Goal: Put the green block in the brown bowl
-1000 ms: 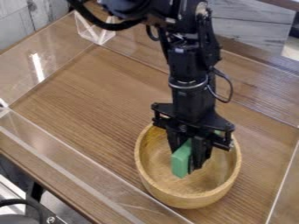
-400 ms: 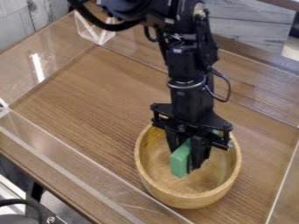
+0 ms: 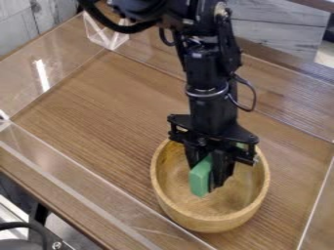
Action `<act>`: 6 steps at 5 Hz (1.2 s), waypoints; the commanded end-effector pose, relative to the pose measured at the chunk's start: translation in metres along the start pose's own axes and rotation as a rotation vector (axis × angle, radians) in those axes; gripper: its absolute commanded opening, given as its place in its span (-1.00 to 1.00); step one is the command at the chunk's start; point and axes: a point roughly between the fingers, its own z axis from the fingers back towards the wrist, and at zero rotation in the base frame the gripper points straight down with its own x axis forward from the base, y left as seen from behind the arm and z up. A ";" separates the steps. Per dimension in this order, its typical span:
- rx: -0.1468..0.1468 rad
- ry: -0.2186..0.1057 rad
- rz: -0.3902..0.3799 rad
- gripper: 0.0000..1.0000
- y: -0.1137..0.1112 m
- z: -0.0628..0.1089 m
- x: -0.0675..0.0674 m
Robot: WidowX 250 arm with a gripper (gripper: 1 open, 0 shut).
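Note:
The brown bowl (image 3: 173, 203) sits on the wooden table near the front, right of centre. My gripper (image 3: 209, 179) points steeply down into it from above. Its black fingers are shut on the green block (image 3: 201, 179), which stands upright between them inside the bowl, its lower end close to the bowl's floor. Whether the block touches the floor is hard to judge from this view.
A clear acrylic wall (image 3: 53, 156) runs along the left and front of the wooden table (image 3: 104, 107). The black arm (image 3: 202, 59) rises from the bowl toward the top of the view. Dark equipment stands beyond the table's front left corner.

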 end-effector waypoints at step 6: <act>-0.031 -0.048 0.004 -1.00 0.000 0.014 0.014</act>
